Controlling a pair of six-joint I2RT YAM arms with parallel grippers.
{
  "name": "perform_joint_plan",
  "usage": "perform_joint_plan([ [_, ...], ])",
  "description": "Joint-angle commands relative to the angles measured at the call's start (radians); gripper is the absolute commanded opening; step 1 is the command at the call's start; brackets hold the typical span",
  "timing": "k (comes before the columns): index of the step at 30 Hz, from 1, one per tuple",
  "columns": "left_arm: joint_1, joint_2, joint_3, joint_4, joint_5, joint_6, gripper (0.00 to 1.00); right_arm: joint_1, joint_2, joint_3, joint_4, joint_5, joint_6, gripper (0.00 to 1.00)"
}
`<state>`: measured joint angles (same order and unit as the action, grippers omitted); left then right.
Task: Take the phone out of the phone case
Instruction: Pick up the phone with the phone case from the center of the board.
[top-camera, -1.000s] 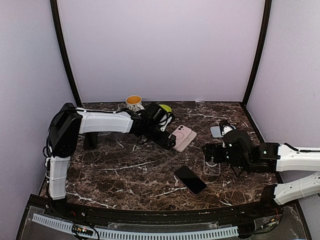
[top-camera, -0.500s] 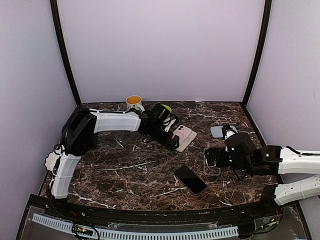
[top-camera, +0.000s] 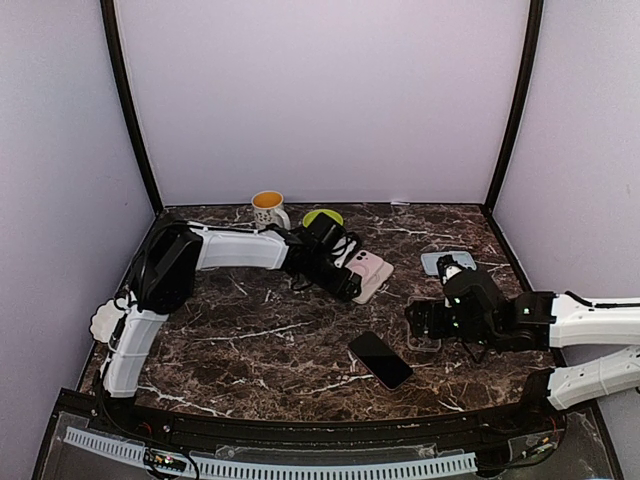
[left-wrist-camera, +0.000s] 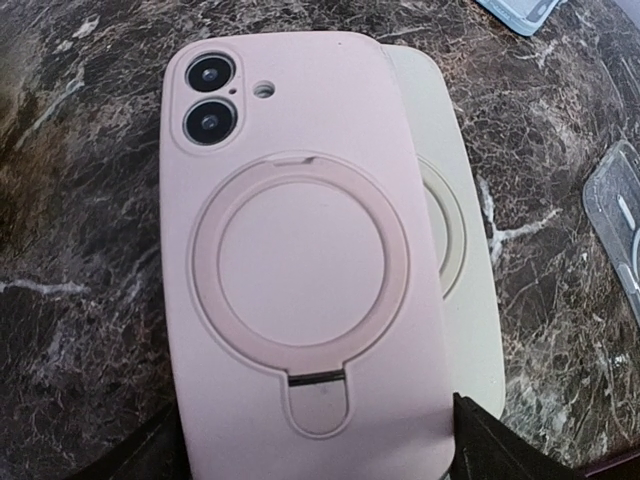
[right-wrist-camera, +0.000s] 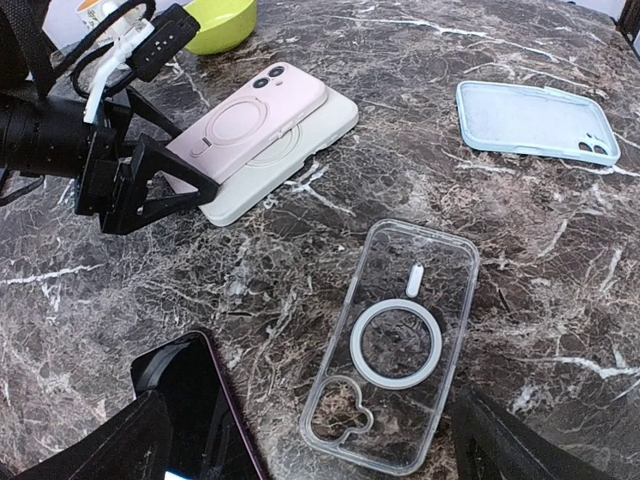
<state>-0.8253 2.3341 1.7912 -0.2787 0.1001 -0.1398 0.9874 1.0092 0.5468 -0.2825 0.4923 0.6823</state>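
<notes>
Plainly, pink case (left-wrist-camera: 300, 280) (back up) holds phone (left-wrist-camera: 209, 97).

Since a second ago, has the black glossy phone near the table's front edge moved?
No. The black glossy phone keeps the same spot and angle against the white veins of the dark marble table.

Matt pink case (left-wrist-camera: 300, 280) on glossy marbled table (left-wrist-camera: 80, 250).

The phone case (left-wrist-camera: 300, 300) is pink, the other case (left-wrist-camera: 455, 260) cream, the table (left-wrist-camera: 80, 250) white-veined brown marble.
</notes>
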Motion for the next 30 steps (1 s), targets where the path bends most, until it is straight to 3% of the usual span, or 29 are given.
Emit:
perform_joint_plan([
  [1,-0.016,0.027,0.013,0.000,-0.081,0.015,0.85,-0.007,-0.006,-0.014,0.040,-0.004,0.000,0.99],
  [7,-0.023,0.020,0.013,-0.028,-0.138,0.035,0.60,-0.008,-0.011,-0.022,0.040,-0.007,0.000,0.99],
  [10,-0.024,-0.014,-0.002,-0.017,-0.134,0.034,0.54,-0.008,-0.010,-0.016,0.044,-0.006,0.004,0.98],
  [17,-0.023,-0.146,-0.090,0.053,-0.104,0.046,0.53,-0.007,-0.025,0.027,0.037,0.006,-0.012,0.99],
  [23,-0.023,-0.267,-0.143,0.047,-0.025,0.040,0.53,-0.008,-0.116,0.005,0.100,0.032,-0.179,0.99],
  [30,-0.019,-0.414,-0.224,-0.008,0.049,-0.003,0.52,-0.007,-0.204,-0.035,0.275,-0.069,-0.452,0.99],
])
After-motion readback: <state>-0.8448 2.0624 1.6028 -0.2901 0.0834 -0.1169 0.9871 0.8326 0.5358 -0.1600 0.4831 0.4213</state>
